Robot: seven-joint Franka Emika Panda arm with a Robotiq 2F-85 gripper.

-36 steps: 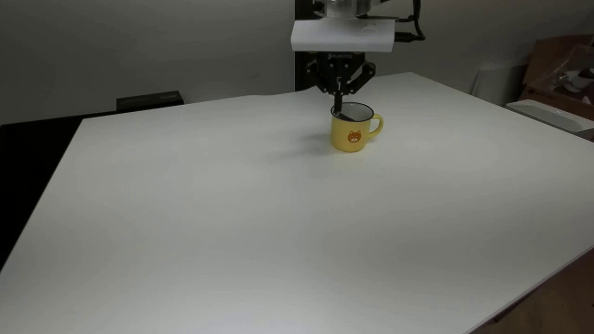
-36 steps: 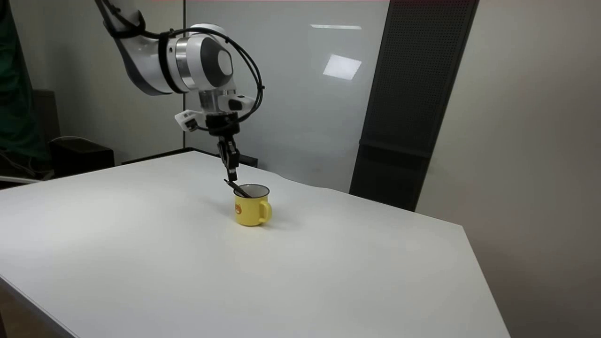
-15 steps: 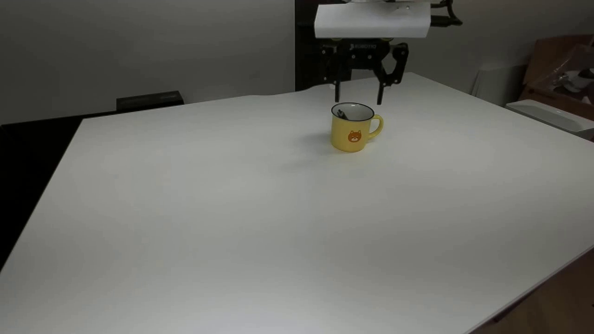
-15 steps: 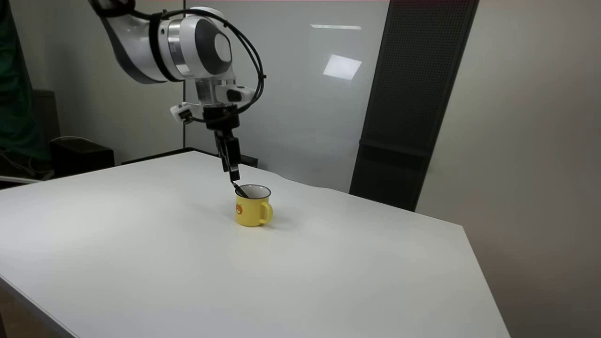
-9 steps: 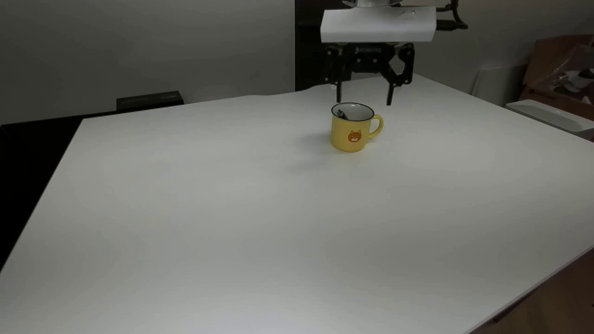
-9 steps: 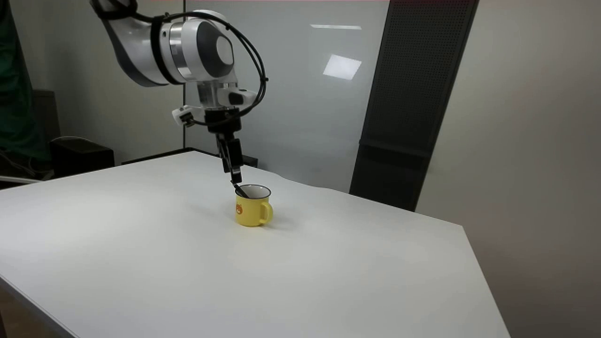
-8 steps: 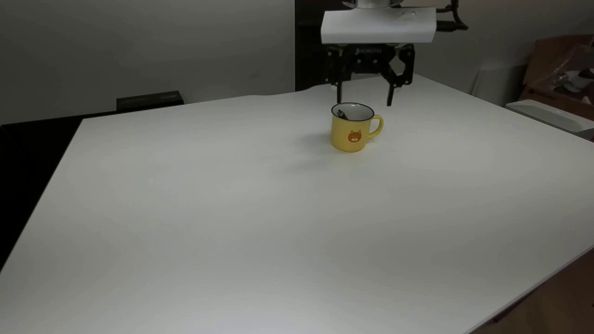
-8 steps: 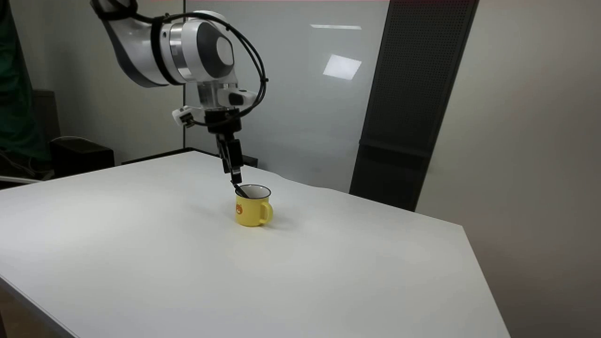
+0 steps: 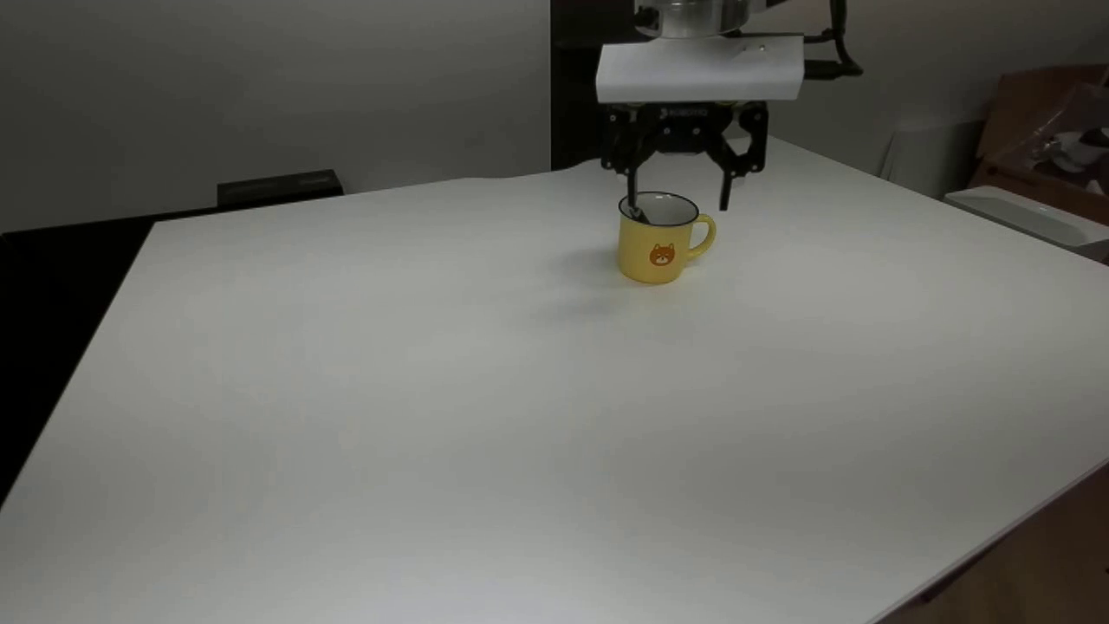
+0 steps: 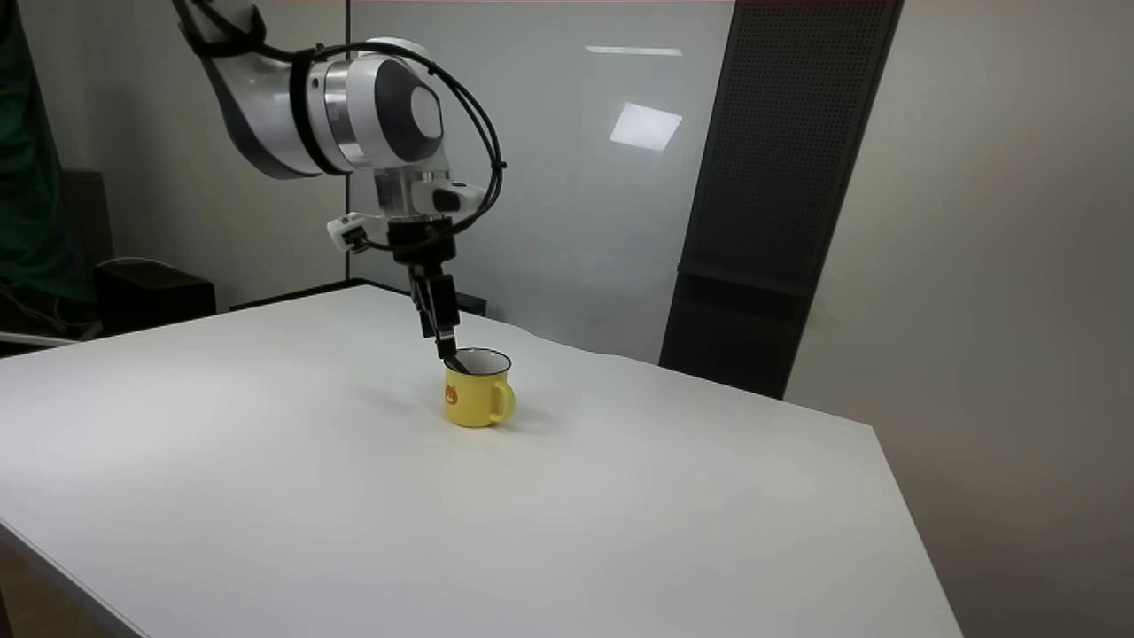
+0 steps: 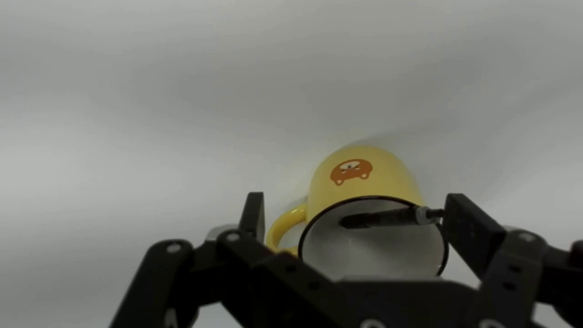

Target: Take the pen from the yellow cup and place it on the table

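The yellow cup point(image 9: 639, 256) stands upright on the white table point(image 9: 390, 390), its handle to the right in that exterior view. Inside it leans the dark pen point(image 11: 382, 219), its grey-ringed end sticking out over the rim. My gripper point(image 9: 678, 207) is open just above the cup, its fingers far apart. In the wrist view the gripper point(image 11: 355, 205) spans the cup, with the handle near the left finger. The pen's upper end meets the right finger point(image 11: 471, 228) there; whether they touch I cannot tell. From the side, the gripper point(image 10: 448, 353) hides part of the pen point(image 10: 459, 364).
Beyond the table's back edge sits a dark box point(image 9: 282, 188). A white tray point(image 9: 1027, 217) and a cardboard box point(image 9: 1022, 130) are off to the right in that exterior view. A black perforated panel point(image 10: 780, 195) stands behind the table.
Earlier the fingers were together over the cup's rim; they have since parted. Over the last half second the gripper has come down towards the cup. The pen leans slightly differently than at first.
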